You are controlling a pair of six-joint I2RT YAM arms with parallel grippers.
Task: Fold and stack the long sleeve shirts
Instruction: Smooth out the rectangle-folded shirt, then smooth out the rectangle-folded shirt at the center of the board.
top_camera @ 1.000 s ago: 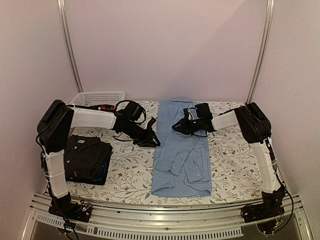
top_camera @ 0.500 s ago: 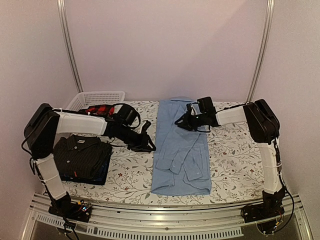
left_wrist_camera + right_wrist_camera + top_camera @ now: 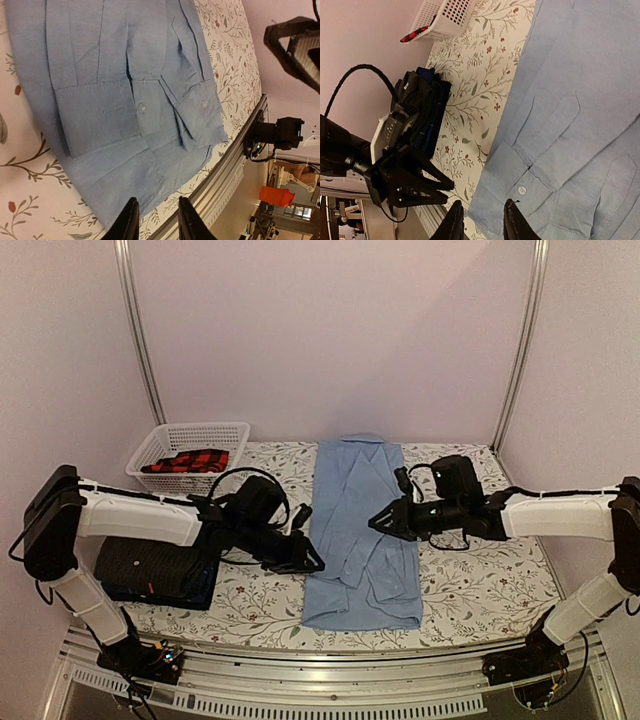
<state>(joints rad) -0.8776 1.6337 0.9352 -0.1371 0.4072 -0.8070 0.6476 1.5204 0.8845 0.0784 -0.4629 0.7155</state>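
A light blue shirt (image 3: pixel 360 530) lies lengthwise in the middle of the table, sleeves folded in over its body, cuffs and buttons showing (image 3: pixel 125 100) (image 3: pixel 580 100). My left gripper (image 3: pixel 312 560) (image 3: pixel 157 222) hovers open at the shirt's left edge near the hem, holding nothing. My right gripper (image 3: pixel 378 523) (image 3: pixel 482 222) is open over the shirt's middle, above a cuff. At the left, a folded black pinstriped shirt (image 3: pixel 150 565) rests on a folded navy one (image 3: pixel 202 585), partly hidden by my left arm.
A white lattice basket (image 3: pixel 190 443) with red plaid cloth stands at the back left. The flowered tablecloth (image 3: pixel 470 580) shows on both sides of the blue shirt. A metal rail (image 3: pixel 330 675) runs along the near edge, close to the hem.
Both arms have risen and both grippers have come nearer along the blue shirt: the left to its left edge near the hem, the right over its middle.
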